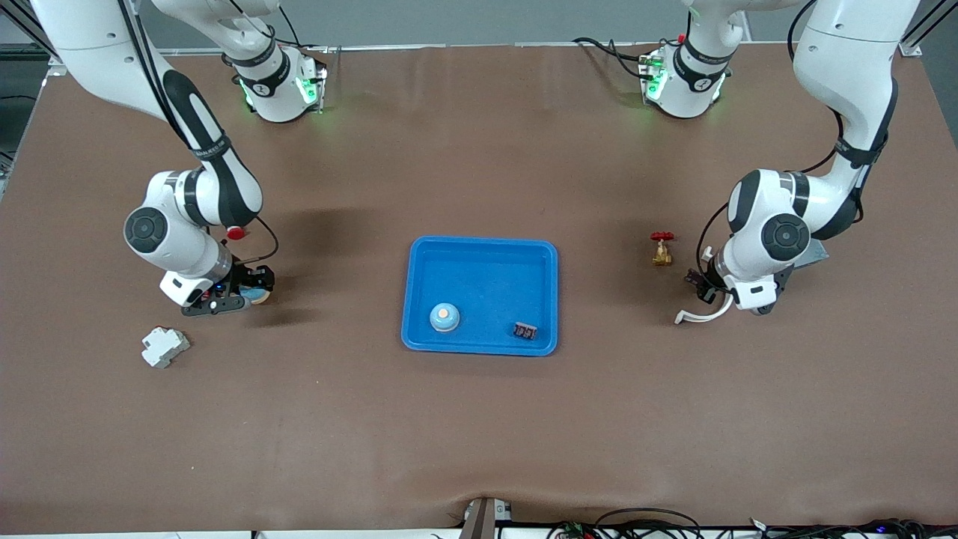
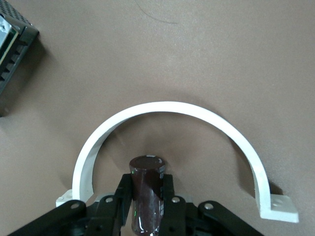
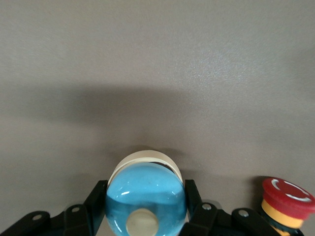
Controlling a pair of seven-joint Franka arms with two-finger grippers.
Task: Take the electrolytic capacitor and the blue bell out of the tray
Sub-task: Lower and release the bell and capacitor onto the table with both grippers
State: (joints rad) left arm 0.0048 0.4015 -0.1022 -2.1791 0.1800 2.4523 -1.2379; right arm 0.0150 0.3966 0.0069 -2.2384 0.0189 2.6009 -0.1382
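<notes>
Capacitor [image 2: 146,194] clamped in left gripper [image 2: 147,201], white arc clamp [image 2: 167,110] curving around; right gripper [image 3: 145,209] grips bell [image 3: 146,196].

A dark brown glossy cylindrical capacitor [image 2: 146,173] sits clamped between the left gripper's [image 2: 146,199] fingers, low in the left wrist view, just above the brown table. A light blue domed bell [image 3: 146,191] with a cream button is gripped by the right gripper [image 3: 146,209]. A second pale blue bell [image 1: 444,317] and a small dark block [image 1: 525,330] lie apart in the blue tray [image 1: 483,243], low in the frame's centre.
</notes>
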